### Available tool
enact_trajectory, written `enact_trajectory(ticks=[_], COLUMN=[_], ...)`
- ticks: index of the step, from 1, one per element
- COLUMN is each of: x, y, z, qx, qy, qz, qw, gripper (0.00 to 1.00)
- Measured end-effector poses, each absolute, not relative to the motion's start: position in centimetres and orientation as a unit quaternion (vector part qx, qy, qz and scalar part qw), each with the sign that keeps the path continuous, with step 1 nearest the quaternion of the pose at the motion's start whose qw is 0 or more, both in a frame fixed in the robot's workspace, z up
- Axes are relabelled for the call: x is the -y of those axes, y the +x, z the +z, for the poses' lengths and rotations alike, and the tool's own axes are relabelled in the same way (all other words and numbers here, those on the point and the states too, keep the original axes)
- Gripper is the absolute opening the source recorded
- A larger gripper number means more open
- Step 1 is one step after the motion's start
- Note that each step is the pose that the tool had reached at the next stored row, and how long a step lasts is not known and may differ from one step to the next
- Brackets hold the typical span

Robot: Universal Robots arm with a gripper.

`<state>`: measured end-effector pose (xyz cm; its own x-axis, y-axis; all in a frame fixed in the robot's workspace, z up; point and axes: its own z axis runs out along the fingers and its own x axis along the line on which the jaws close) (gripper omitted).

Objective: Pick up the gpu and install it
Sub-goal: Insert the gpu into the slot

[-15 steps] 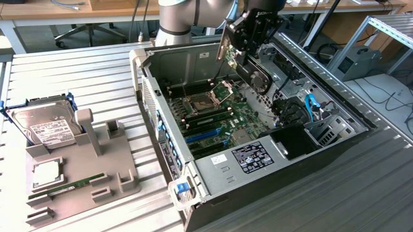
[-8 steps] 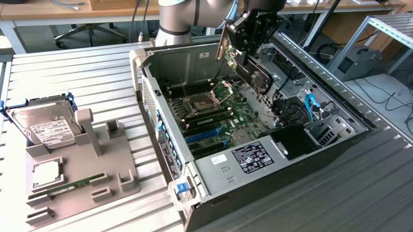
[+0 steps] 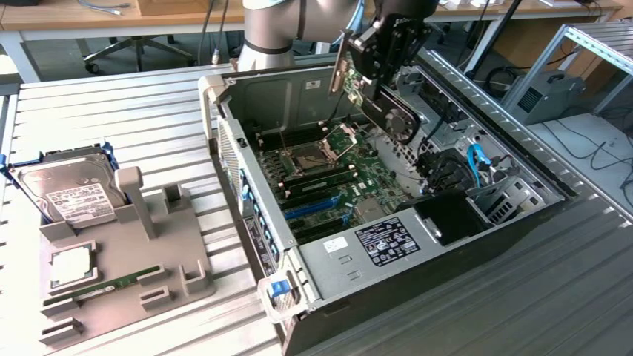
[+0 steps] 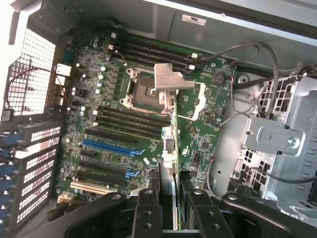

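End effector (image 3: 388, 55) clenched on the gpu (image 3: 390, 111), held over the open computer case (image 3: 296, 256).

The ribbed metal desk (image 3: 118, 126) carries the case lying on its side, green motherboard (image 3: 336, 178) exposed. On the exterior view's left sits a grey holder tray (image 3: 148, 259) with a hard drive (image 3: 70, 193) and a RAM stick (image 3: 109, 283). The gpu hangs over the far end of the case. In the wrist view it runs edge-on between the fingers (image 4: 147, 208), its silver bracket (image 4: 171, 79) at the far end, near the CPU socket (image 4: 141, 89). It looks clear of the slots, though its height is hard to judge.
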<state>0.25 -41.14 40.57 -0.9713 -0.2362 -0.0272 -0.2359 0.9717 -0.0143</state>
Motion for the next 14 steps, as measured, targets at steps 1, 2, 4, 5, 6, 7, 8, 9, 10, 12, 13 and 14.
enact_trajectory(ticks=[1,2,4,5,6,7,8,9,10,12,13,14], x=[41.14,41.14,41.14,41.14,41.14,41.14,41.14,41.14,41.14,41.14,41.14,41.14], y=[0.26,0.26,0.25,0.25,0.26,0.25,0.25,0.25,0.25,0.25,0.25,0.26], z=[40.57,40.57,40.57,40.57,40.57,40.57,40.57,40.57,40.57,40.57,40.57,40.57], qx=[-0.993,-0.992,-0.992,-0.991,-0.991,-0.991,-0.99,-0.99,-0.99,-0.989,-0.989,-0.988], qy=[-0.121,-0.123,-0.127,-0.129,-0.132,-0.134,-0.137,-0.141,-0.144,-0.148,-0.149,-0.151], qz=[-0.005,-0.005,-0.005,-0.005,-0.005,-0.005,-0.005,-0.005,-0.005,-0.005,-0.005,-0.005], qw=[0.014,0.014,0.014,0.014,0.014,0.014,0.014,0.014,0.014,0.015,0.015,0.015], gripper=[0.27,0.27,0.27,0.27,0.27,0.27,0.27,0.27,0.27,0.27,0.27,0.27])
